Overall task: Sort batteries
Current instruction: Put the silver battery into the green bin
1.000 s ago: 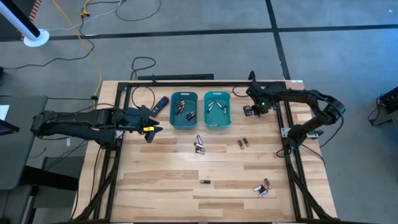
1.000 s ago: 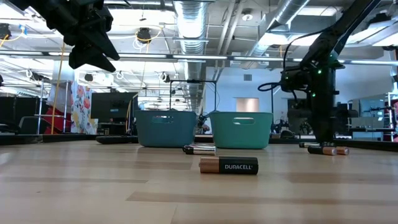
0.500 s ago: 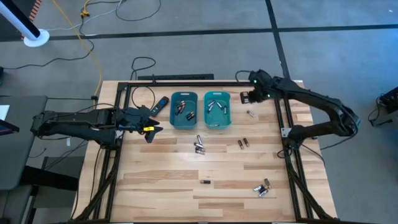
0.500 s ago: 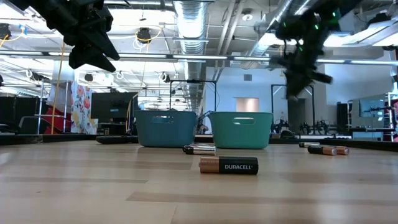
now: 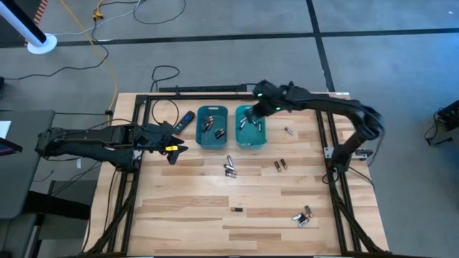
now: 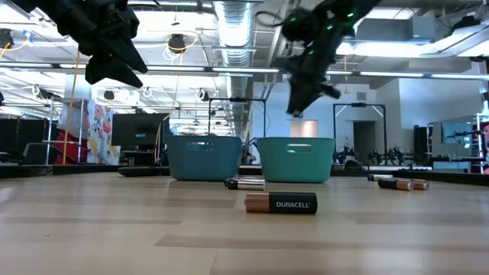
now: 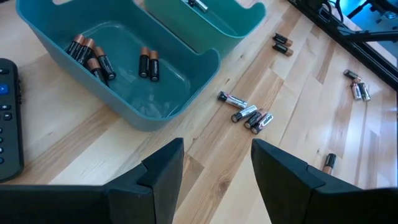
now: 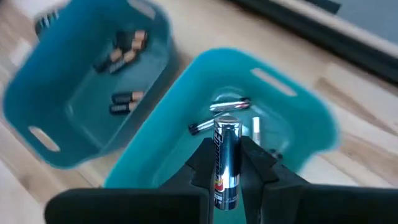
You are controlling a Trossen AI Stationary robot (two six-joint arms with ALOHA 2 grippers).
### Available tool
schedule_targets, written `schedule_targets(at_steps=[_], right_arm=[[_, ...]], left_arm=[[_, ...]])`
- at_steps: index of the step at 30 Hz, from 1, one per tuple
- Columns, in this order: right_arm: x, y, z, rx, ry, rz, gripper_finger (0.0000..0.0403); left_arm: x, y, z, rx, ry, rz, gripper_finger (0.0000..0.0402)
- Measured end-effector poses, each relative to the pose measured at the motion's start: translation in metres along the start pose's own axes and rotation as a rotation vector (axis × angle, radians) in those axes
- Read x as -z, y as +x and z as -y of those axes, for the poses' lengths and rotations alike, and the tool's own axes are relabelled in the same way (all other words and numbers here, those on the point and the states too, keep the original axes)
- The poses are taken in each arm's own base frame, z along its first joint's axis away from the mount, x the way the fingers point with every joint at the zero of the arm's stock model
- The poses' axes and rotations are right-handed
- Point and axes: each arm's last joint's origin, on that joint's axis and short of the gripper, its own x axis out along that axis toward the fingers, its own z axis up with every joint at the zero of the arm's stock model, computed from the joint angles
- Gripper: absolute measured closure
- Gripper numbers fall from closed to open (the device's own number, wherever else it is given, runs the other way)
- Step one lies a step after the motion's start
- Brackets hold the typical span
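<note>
My right gripper (image 5: 252, 115) hangs above the right teal bin (image 5: 262, 136) and is shut on a silvery battery (image 8: 227, 155). That bin holds silvery cells (image 8: 229, 106). The left teal bin (image 5: 200, 136) holds dark cells with copper ends (image 7: 90, 55). My left gripper (image 7: 214, 168) is open and empty, raised to the left of the left bin; it also shows in the high view (image 5: 172, 148). Loose batteries lie flat on the table (image 5: 230, 167), (image 5: 280, 165), (image 5: 290, 131), (image 5: 237, 210), (image 5: 303, 216). My right gripper pinches the silvery battery by its long sides (image 8: 225, 171) between its two fingers (image 8: 202, 163). The battery lies along the fingers, and its free end (image 8: 227, 127) sticks out past the fingertips. It is lifted clear, above the right bin's inside.
A flat black remote (image 5: 186, 120) lies left of the left bin. A black frame rail (image 5: 201, 95) runs along the table's far edge and down both sides. Bare wood lies in the near left part of the table (image 5: 179, 215).
My right gripper has risen from the table near the far right rail and gone toward the table's left, carrying the silvery battery, until it hangs over the right bin. One battery has stayed on the table where the gripper was.
</note>
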Motion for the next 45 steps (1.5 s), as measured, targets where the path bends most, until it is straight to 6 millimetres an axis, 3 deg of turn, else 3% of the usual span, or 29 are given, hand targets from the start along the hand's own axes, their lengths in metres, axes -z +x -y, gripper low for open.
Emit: schedule_targets(at_steps=[4, 11, 19, 40, 45], right_arm=[[0.001, 0.034, -0.01, 0.052, -0.051, -0.114, 0.0347], [0.017, 0.084, -0.005, 0.151, -0.081, -0.307, 0.0347], [0.028, 0.108, -0.008, 0.134, -0.098, -0.383, 0.0346], [0.028, 0.109, -0.012, 0.109, -0.149, -0.365, 0.0271], [0.017, 0.078, -0.006, 0.089, -0.174, -0.335, 0.027]], left_arm=[[0.0, 0.0, 0.0, 0.0, -0.001, 0.0, 0.0216], [0.0, 0.0, 0.0, 0.0, -0.002, 0.0, 0.0216], [0.0, 0.0, 0.0, 0.0, -0.003, 0.0, 0.0216], [0.0, 0.0, 0.0, 0.0, -0.003, 0.0, 0.0216], [0.0, 0.0, 0.0, -0.001, -0.003, 0.0, 0.0216]])
